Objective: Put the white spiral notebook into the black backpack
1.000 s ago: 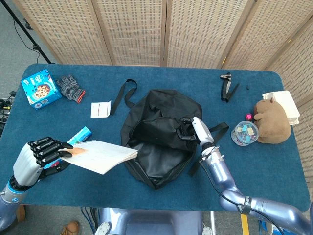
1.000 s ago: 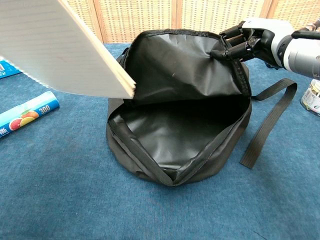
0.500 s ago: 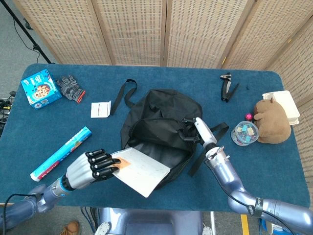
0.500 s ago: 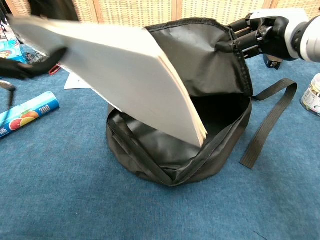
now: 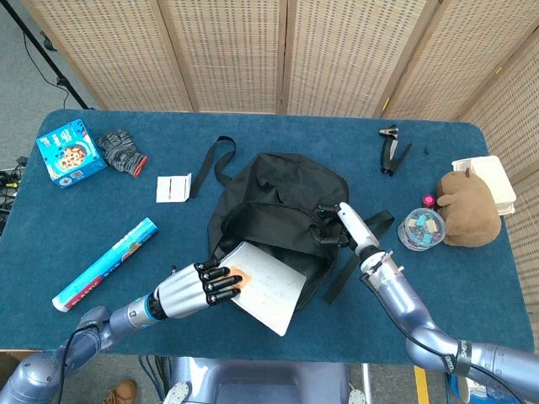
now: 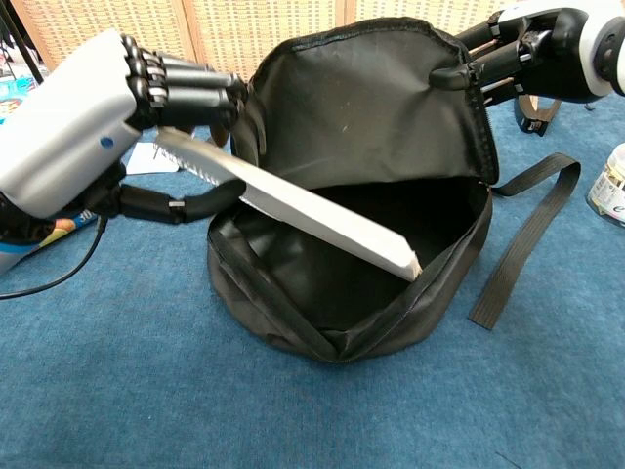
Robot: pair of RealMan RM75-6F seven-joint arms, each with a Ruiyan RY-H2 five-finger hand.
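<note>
Left hand [image 6: 73,137] fingers clamp white spiral notebook [image 6: 293,210], tilted, far corner over open black fabric backpack [image 6: 352,293] mouth. Right hand [image 6: 532,54] pinches lifted flap. Insertion begun; release remains.

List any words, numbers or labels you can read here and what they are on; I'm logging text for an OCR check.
No text reads clearly now.
Blue cookie box: print too small.
Blue roll box: label too small; the left hand hides it in the chest view.
White card: marks illegible.
White spiral notebook: faint handwriting, unreadable.
</note>
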